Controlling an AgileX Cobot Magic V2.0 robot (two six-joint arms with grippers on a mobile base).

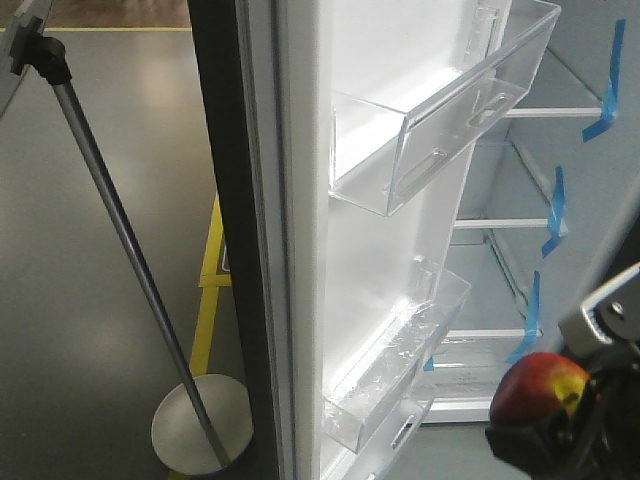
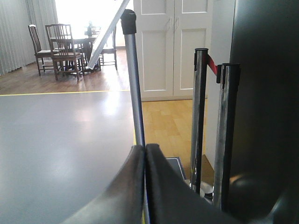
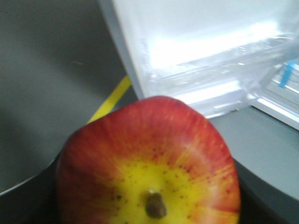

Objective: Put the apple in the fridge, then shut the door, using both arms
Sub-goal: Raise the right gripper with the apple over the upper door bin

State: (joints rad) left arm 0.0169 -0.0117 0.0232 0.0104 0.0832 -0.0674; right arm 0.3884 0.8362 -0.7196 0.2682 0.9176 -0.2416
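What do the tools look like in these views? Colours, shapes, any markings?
The right tool is black and bulky, with a grey-white block above it. The left tool shows two smooth black fingers, broad at the base and tapering to rounded tips. No markings show, and the arms themselves are barely in view.

The grey floor [image 1: 90,250] carries the round metal base [image 1: 198,428] of a slanted silver pole stand, with a yellow tape line [image 1: 208,310] near it. Farther off, wooden flooring [image 2: 163,121] bears two chrome stanchion posts [image 2: 198,116] and dining chairs [image 2: 60,51]. The fridge [image 1: 480,180] holds glass shelves [image 1: 500,224] edged with blue tape strips [image 1: 555,210].
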